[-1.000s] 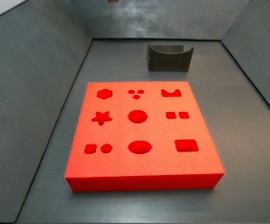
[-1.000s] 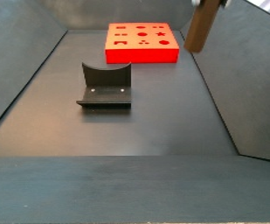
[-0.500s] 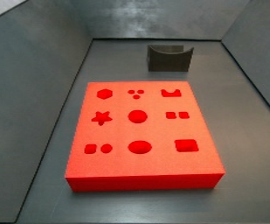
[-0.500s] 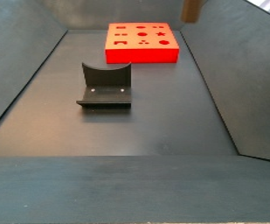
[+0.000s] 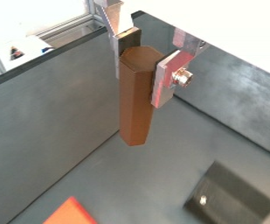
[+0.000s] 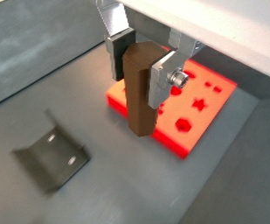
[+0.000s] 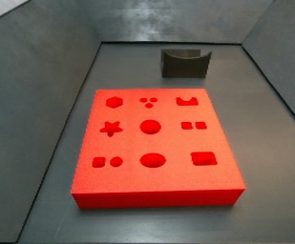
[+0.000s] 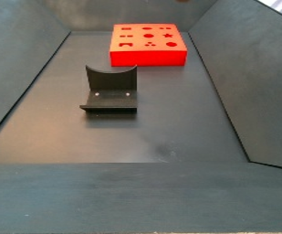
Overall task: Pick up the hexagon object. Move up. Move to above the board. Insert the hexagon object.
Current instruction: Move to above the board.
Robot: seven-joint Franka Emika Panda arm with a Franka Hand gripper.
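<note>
Jaws pinching the hexagon object (image 5: 135, 98): in both wrist views the gripper (image 5: 141, 63) holds the slim brown peg by its upper part, one silver finger (image 5: 113, 39) flat against one side face and the opposite finger (image 5: 169, 77) against the other, each with a dark pad at the contact. The peg hangs upright below the fingers, its lower end free and touching nothing. In a wrist view the hexagon object (image 6: 144, 89) and the gripper (image 6: 147, 66) are seen well above the dark floor, with the fixture (image 6: 54, 158) lying on the floor to one side and the board (image 6: 186, 112) partly hidden behind the peg; a star cut-out and round cut-outs show on the visible part of its red top. In the wrist view that faces the enclosure wall, a red corner of the board (image 5: 69, 213) and a dark corner of the fixture (image 5: 231, 199) appear on the floor far beneath the peg. Neither side view shows the gripper, and only one shows the peg, just its tip at the top edge. In a side view the board (image 7: 158, 146) lies flat on the floor, its top face carrying a grid of cut-outs (hexagon, star, circles, square, dots), all of them unfilled, and the fixture (image 7: 184, 62) stands behind it near the back wall, well apart. In a side view from the opposite end the fixture (image 8: 109, 90) is nearer the camera and the board (image 8: 147, 44) lies beyond it.
</note>
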